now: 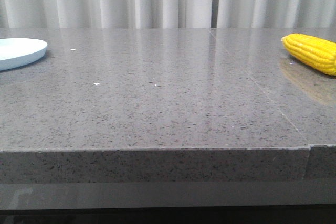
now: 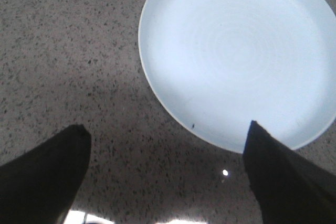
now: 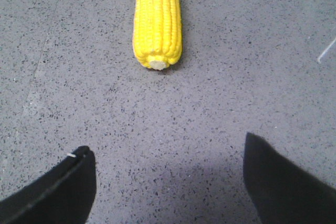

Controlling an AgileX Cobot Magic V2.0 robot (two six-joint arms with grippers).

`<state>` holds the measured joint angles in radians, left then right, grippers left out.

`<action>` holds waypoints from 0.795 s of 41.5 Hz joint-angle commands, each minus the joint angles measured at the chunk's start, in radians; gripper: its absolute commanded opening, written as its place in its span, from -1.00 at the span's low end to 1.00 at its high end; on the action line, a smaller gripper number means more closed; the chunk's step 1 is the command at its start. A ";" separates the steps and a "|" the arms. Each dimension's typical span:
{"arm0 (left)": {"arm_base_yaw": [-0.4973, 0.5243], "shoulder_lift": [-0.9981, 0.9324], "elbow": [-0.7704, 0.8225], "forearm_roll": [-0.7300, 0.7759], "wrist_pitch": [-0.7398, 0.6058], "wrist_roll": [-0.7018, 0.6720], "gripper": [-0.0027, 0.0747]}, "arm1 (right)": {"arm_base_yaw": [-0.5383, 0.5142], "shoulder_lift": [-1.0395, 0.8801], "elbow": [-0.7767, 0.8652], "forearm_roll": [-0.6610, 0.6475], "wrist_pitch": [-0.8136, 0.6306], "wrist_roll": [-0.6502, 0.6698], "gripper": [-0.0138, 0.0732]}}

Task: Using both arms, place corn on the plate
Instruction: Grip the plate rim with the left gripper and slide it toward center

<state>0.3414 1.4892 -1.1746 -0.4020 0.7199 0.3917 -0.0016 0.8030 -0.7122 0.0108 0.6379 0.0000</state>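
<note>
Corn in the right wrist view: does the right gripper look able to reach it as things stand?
Probably yes. The right gripper is open above bare countertop, and the corn lies ahead with its pale cut end toward the fingers, nothing between them.

The tabletop (image 1: 157, 103) is bare between the plate (image 1: 18, 52) at the far left and the corn (image 1: 313, 51) at the far right. Nothing stands near either one, so fingers can pass.
</note>
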 commanded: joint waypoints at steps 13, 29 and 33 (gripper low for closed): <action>-0.027 0.237 -0.251 -0.057 -0.038 0.019 0.27 | -0.008 0.001 -0.032 -0.011 -0.065 -0.008 0.70; -0.027 0.375 -0.372 -0.055 0.001 0.019 0.09 | -0.008 0.001 -0.032 -0.011 -0.064 -0.008 0.70; -0.027 0.387 -0.379 -0.055 0.015 0.019 -0.03 | -0.008 0.001 -0.032 -0.011 -0.064 -0.008 0.70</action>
<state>0.3201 1.9155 -1.5158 -0.4307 0.7496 0.4083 -0.0016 0.8030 -0.7122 0.0108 0.6379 0.0000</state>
